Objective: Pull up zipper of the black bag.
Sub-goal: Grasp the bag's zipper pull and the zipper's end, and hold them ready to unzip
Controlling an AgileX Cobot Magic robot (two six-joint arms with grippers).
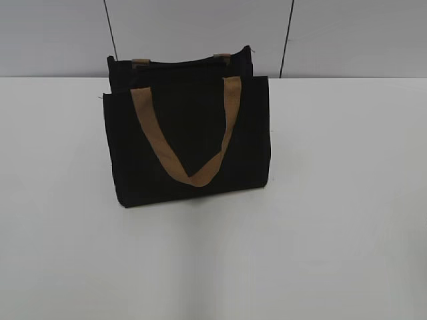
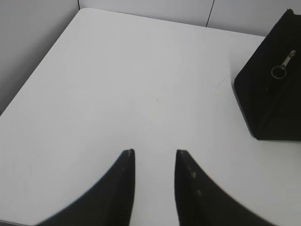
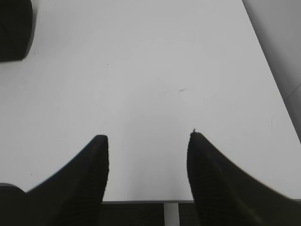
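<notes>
The black bag (image 1: 190,133) stands upright at the middle back of the white table, with a tan strap handle (image 1: 190,150) hanging down its front. In the left wrist view the bag's end face (image 2: 273,94) shows at the right, with the zipper's silver pull tab and ring (image 2: 282,66) hanging on it. In the right wrist view a corner of the bag (image 3: 14,28) shows at the top left. My left gripper (image 2: 154,151) is open and empty over bare table, well left of the bag. My right gripper (image 3: 148,136) is open and empty near the table's front edge. Neither gripper shows in the exterior view.
The white table (image 1: 333,233) spreads around the bag. Its front edge (image 3: 141,201) lies just under the right gripper, and its right edge (image 3: 273,80) runs along the wall. A grey panelled wall (image 1: 347,33) stands behind.
</notes>
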